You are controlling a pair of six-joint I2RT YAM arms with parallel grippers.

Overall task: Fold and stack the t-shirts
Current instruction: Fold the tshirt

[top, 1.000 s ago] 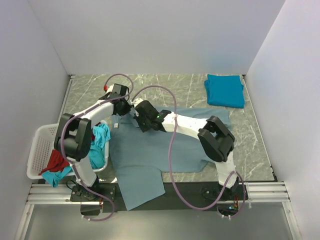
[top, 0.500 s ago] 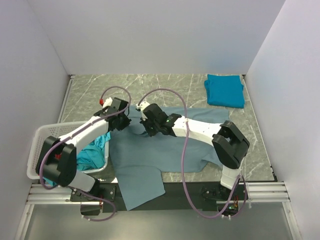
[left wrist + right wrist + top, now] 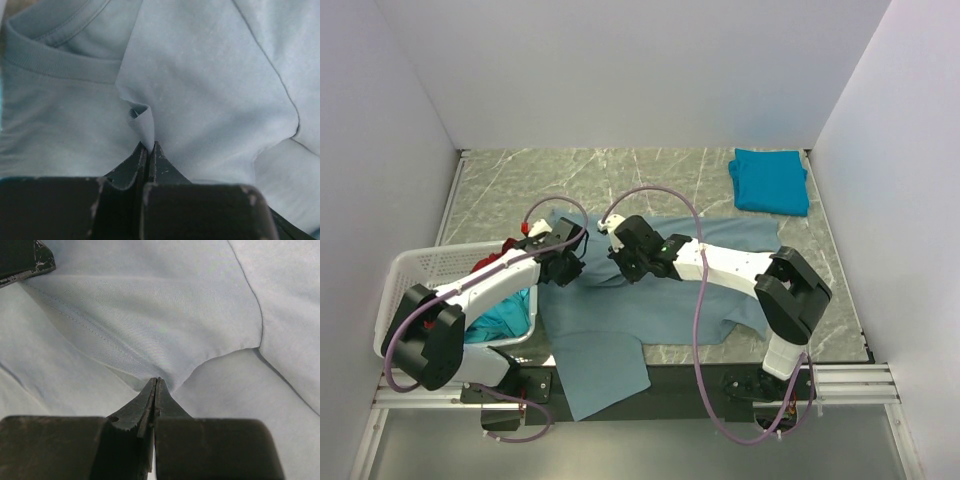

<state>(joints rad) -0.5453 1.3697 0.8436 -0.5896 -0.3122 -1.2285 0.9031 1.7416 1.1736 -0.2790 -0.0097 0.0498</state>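
Observation:
The large grey-blue t-shirt (image 3: 650, 300) lies spread on the table, its lower part hanging over the near edge. My left gripper (image 3: 567, 268) is shut on a pinch of its cloth near the collar (image 3: 60, 65), seen in the left wrist view (image 3: 149, 146). My right gripper (image 3: 628, 262) is shut on a fold of the same shirt (image 3: 165, 315) a little to the right, seen in the right wrist view (image 3: 157, 381). A folded teal-blue t-shirt (image 3: 770, 180) lies at the back right. A turquoise shirt (image 3: 503, 315) and a red one (image 3: 485, 262) lie in the basket.
The white lattice laundry basket (image 3: 415, 275) stands at the table's left edge beside my left arm. White walls close in the table on three sides. Grey marble tabletop (image 3: 660, 175) shows behind the shirt.
Both grippers have moved toward the near edge, pulling the shirt's far edge with them. The left arm has stretched out lower over the basket.

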